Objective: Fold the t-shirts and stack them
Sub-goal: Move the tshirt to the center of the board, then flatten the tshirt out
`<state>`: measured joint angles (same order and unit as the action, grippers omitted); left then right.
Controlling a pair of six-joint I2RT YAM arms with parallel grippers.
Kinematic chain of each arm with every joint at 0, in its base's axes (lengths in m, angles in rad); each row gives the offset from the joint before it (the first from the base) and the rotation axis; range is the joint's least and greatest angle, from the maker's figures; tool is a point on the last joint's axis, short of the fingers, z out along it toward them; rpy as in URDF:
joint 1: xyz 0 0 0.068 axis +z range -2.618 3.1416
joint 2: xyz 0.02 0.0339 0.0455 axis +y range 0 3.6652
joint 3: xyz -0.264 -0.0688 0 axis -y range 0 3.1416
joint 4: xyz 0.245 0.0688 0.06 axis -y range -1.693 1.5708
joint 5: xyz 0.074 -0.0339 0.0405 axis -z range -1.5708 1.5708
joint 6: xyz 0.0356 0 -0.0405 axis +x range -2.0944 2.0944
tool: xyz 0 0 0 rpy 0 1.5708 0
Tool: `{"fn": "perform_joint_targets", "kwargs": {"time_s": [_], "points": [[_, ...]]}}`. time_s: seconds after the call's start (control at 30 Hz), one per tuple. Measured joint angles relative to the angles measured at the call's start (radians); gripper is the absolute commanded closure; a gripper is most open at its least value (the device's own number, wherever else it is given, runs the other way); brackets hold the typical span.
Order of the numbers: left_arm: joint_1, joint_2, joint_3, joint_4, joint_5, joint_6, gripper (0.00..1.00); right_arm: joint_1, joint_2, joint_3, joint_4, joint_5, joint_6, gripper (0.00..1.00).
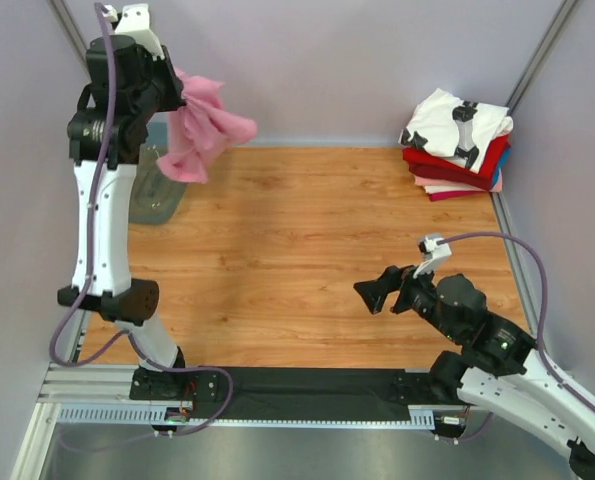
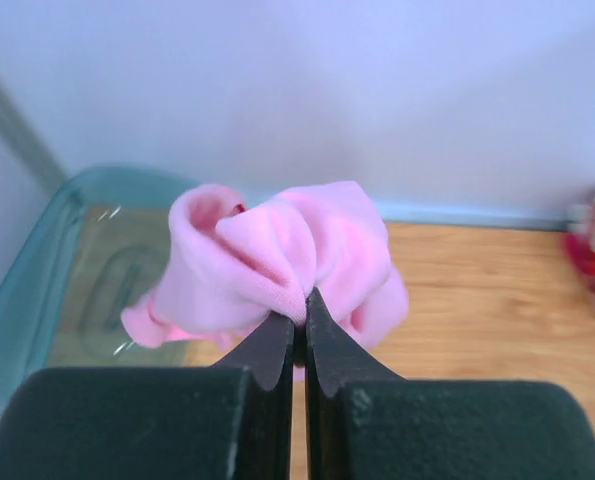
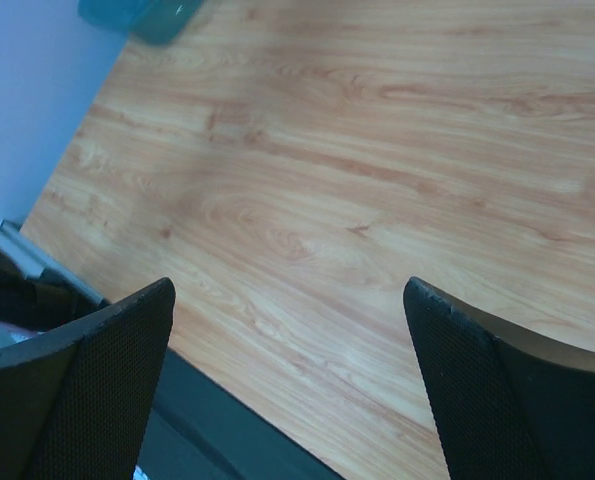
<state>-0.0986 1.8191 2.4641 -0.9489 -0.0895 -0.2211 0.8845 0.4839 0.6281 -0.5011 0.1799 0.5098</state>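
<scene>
My left gripper [image 1: 177, 95] is raised high at the back left and is shut on the pink t-shirt [image 1: 202, 130], which hangs bunched below it. In the left wrist view the pink t-shirt [image 2: 277, 260] bulges past the closed gripper [image 2: 300, 310]. A stack of folded t-shirts [image 1: 455, 145], white with black print on top, then red, blue and pale ones, lies at the back right corner. My right gripper [image 1: 377, 292] is open and empty, raised over the near right of the table; the right wrist view shows only bare wood between its fingers [image 3: 107, 360].
A clear teal plastic tray [image 1: 159, 195] stands at the back left by the left arm; it also shows in the left wrist view [image 2: 67, 260] under the shirt. Walls close the back and sides. A black mat [image 1: 317, 392] runs along the near edge.
</scene>
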Motion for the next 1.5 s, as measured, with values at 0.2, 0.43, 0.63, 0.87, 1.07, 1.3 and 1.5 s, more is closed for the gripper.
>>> {"fn": "perform_joint_targets", "kwargs": {"time_s": [0.2,0.43,0.63,0.87,1.07,1.3,1.5], "points": [[-0.17,-0.189,-0.015,-0.006,0.157,-0.003,0.89,0.001,-0.034,0.087,-0.138,0.248,0.061,0.0],[-0.222,-0.196,-0.474,0.006,0.296,-0.027,0.0,0.0,0.053,0.151,-0.305,0.462,0.155,0.0],[-0.233,-0.185,-0.941,0.024,0.29,-0.052,0.01,0.0,0.212,0.163,-0.329,0.488,0.182,0.0],[-0.301,-0.456,-1.171,0.105,0.241,-0.081,0.04,-0.043,0.452,0.127,-0.169,0.234,0.175,0.09],[-0.346,-0.581,-1.361,0.147,0.223,-0.096,0.05,0.042,0.586,0.063,-0.036,0.047,0.229,0.19],[-0.345,-0.695,-1.392,0.1,0.139,-0.062,0.05,0.116,0.711,0.003,0.063,-0.034,0.31,0.33],[-0.345,-0.803,-1.463,0.117,0.09,-0.042,0.04,0.116,0.797,-0.005,0.104,-0.06,0.338,0.43]]}}
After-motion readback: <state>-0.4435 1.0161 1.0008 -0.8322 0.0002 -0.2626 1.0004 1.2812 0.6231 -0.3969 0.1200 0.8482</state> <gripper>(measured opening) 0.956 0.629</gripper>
